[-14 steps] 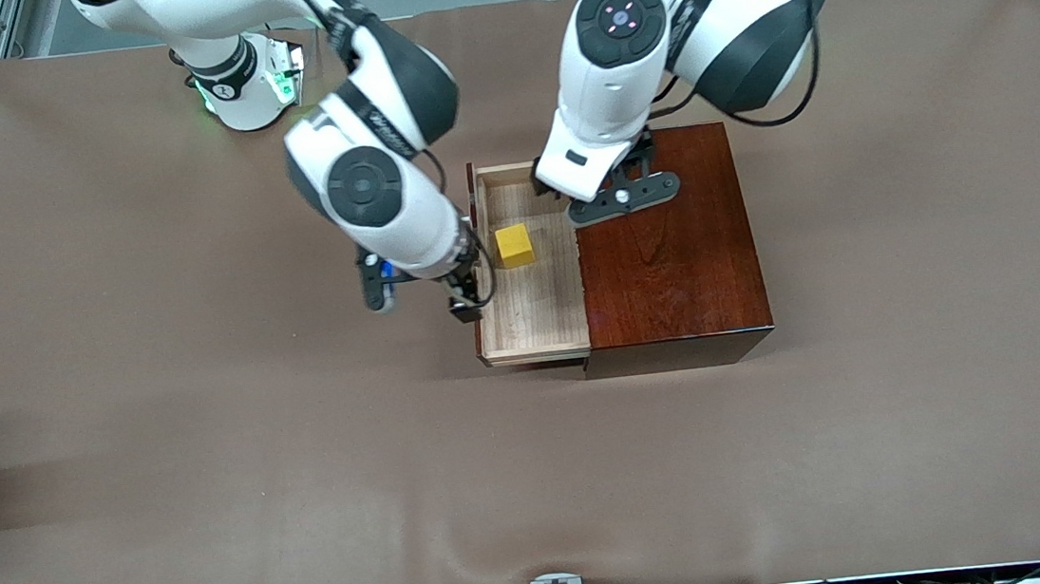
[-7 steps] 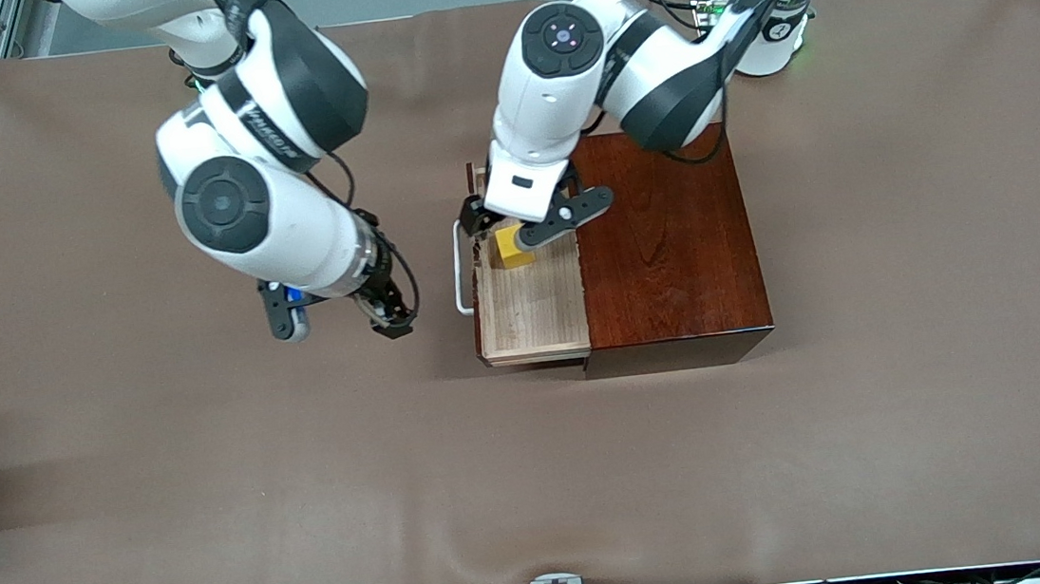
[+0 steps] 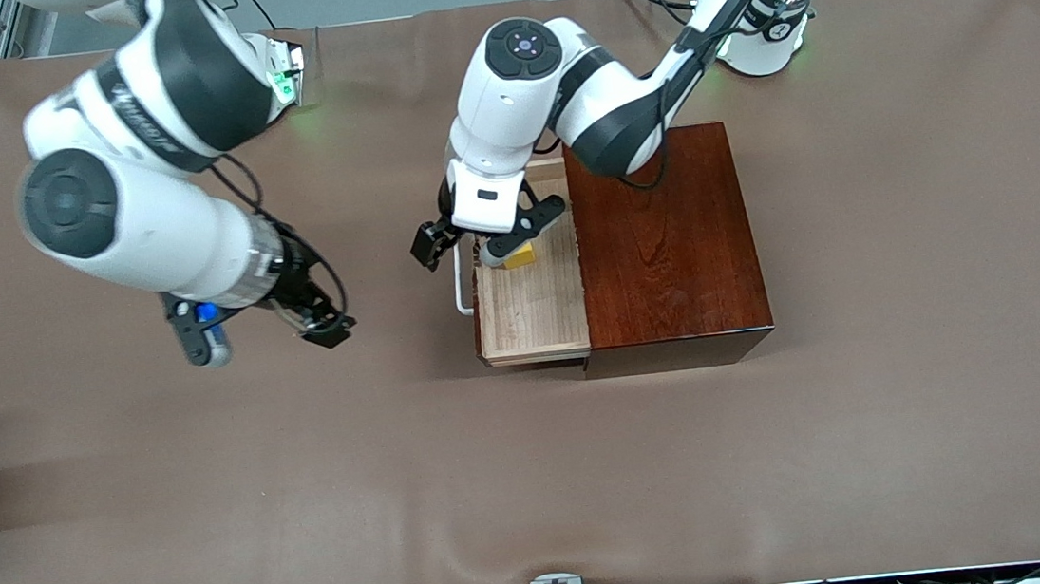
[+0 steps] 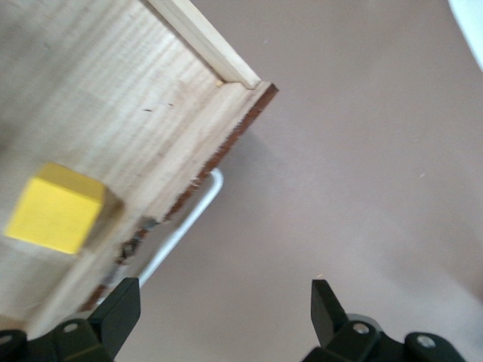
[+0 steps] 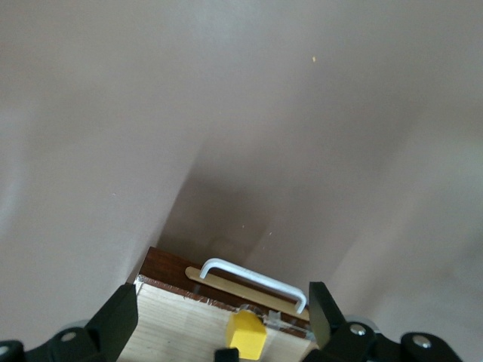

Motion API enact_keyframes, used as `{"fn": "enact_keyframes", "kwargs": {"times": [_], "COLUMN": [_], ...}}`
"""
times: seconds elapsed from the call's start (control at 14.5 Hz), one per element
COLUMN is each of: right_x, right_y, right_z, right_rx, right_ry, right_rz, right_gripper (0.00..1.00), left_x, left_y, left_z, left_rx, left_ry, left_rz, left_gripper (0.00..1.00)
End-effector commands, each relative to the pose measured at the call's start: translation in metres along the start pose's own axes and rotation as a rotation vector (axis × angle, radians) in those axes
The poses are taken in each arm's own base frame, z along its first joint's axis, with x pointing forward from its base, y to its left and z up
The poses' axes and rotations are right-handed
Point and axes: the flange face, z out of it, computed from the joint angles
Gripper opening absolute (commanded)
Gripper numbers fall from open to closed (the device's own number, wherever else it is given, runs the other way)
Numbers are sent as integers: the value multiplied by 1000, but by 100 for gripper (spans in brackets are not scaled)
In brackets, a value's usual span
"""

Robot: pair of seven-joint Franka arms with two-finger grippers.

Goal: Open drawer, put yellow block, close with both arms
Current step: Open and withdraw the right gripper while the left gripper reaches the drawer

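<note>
From the front, the drawer (image 3: 531,305) stands pulled out of the mahogany box (image 3: 668,240), the yellow block (image 3: 521,256) inside. The left gripper (image 3: 458,241) hangs over the drawer's handle (image 3: 459,283), jaws apart. The right gripper (image 3: 261,331) hovers over bare surface (image 3: 213,474), jaws apart.

Left wrist: block (image 4: 53,209) on the tray floor.

Right wrist: handle (image 5: 253,280) and block (image 5: 247,334) lie below.

Even, bright overhead light falls on the brown bench (image 3: 784,457), leaving only soft shadows: a dark one along the box (image 3: 668,240) on the side nearest the front camera. The box top shines glossy. In the left wrist view the block (image 4: 53,209) looks slightly blurred. Green glow marks the bases.
</note>
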Motion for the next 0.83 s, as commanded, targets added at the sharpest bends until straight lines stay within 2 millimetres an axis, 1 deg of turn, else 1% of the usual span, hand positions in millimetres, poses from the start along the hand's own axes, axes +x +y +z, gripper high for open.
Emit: {"fn": "enact_keyframes", "kwargs": {"times": [0.0,0.14,0.21,0.28,0.34,0.41,0.48,0.55,0.62,0.69,0.76], "right_x": [24,49,58,65,70,75,83,92,103,113,117], "right_y": [18,25,30,34,39,44,48,54,60,65,69], "right_z": [-25,-34,-40,-46,-49,-53,-55,-61,-67,-70,-72], "right_rx": [-3,4,5,6,-7,-14,-23,-24,-22,-26,-31], "right_ry": [9,5,2,1,-4,-5,-9,-12,-14,-19,-24], "right_rz": [-115,-167,-194,-227,-268,-315,-361,-400,-435,-469,-501], "right_gripper": [100,100,100,100,100,100,100,100,100,100,100], "left_x": [-20,-39,-52,-60,-62,-69,-74,-80,-85,-89,-88], "left_y": [16,23,21,19,14,6,6,5,1,-1,-2], "left_z": [22,42,51,63,81,103,112,123,138,147,153], "left_rx": [-49,-74,-92,-107,-104,-94,-112,-125,-126,-128,-131], "left_ry": [86,171,203,224,240,251,270,295,320,336,340], "left_rz": [-46,-72,-62,-66,-83,-88,-87,-92,-96,-97,-107], "left_gripper": [100,100,100,100,100,100,100,100,100,100,100]}}
